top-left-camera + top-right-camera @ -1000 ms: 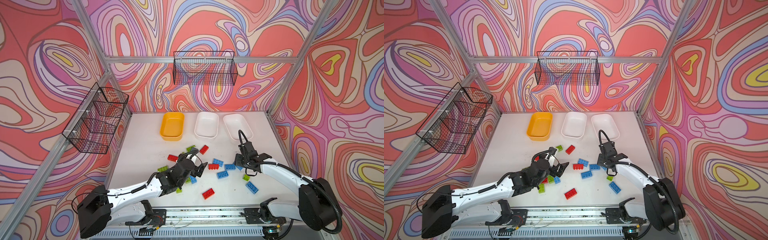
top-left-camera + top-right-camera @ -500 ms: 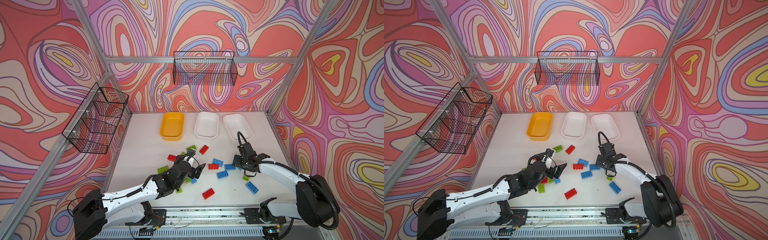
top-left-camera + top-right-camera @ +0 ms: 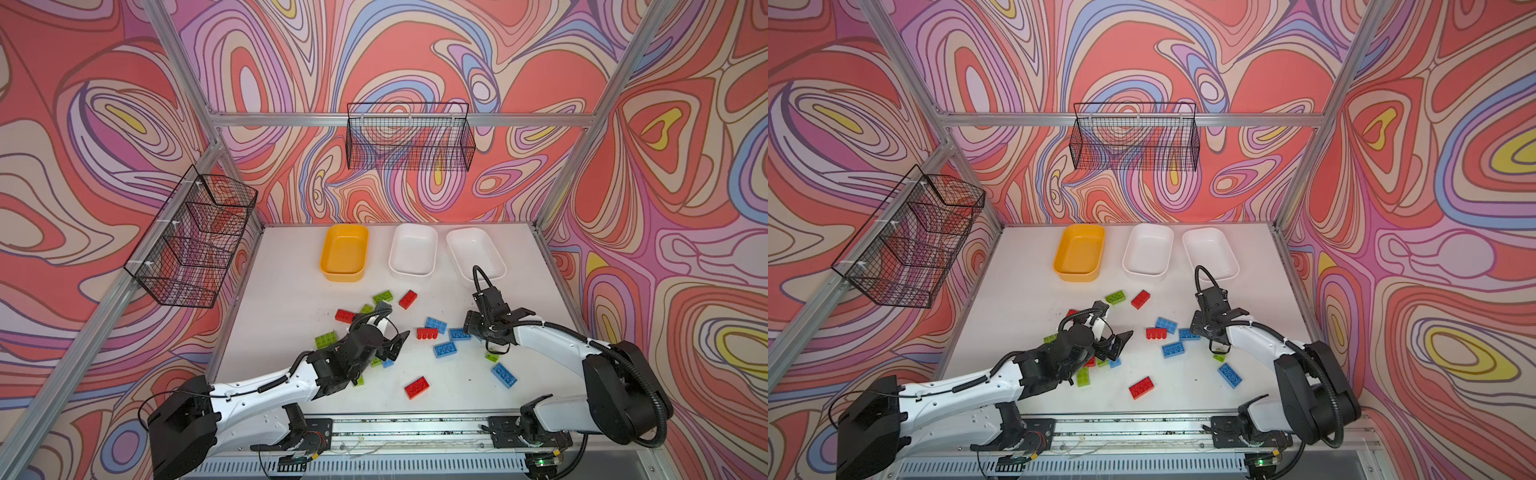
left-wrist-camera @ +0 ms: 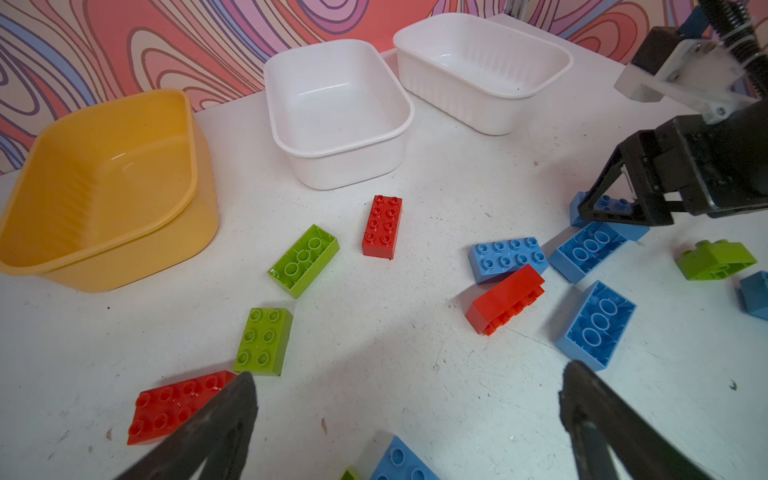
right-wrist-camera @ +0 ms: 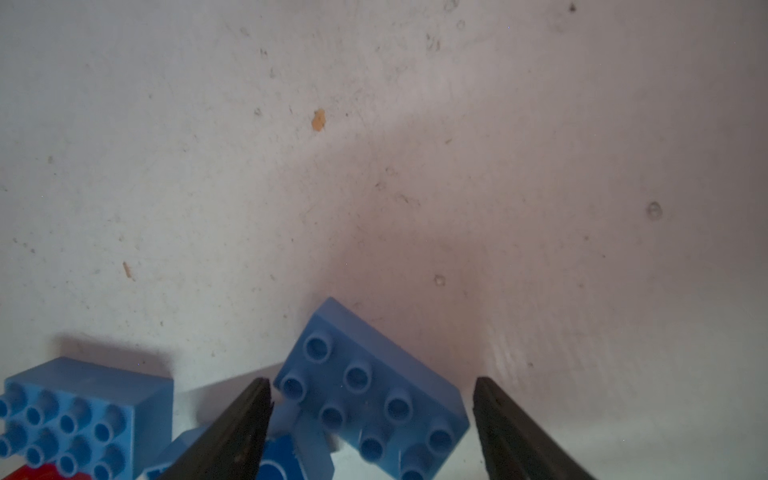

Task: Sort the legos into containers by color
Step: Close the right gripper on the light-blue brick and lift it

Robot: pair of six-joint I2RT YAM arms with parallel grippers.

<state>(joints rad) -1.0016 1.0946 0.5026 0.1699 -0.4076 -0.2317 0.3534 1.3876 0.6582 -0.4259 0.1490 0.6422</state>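
Red, lime green and light blue legos lie scattered mid-table in both top views, among them a red one [image 3: 416, 387] and a green one [image 3: 382, 296]. At the back stand the containers: a yellow tub [image 3: 341, 276] and two white tubs [image 3: 413, 272] [image 3: 476, 276], all empty. My left gripper [image 3: 392, 326] [image 4: 409, 376] hovers open over bare table among the bricks, holding nothing. My right gripper [image 3: 473, 330] [image 5: 372, 386] points down, open, its jaws on either side of a blue lego [image 5: 370, 399] without visibly touching it.
Black wire baskets hang on the left wall [image 3: 195, 241] and the back wall [image 3: 409, 141]. Aluminium frame posts stand at the table's corners. More blue legos [image 3: 445, 349] and a red lego [image 3: 427, 333] lie between the two grippers.
The right jaws have spread wider around the blue lego. The left arm has sunk a little, with its gripper staying open over nearly the same spot.
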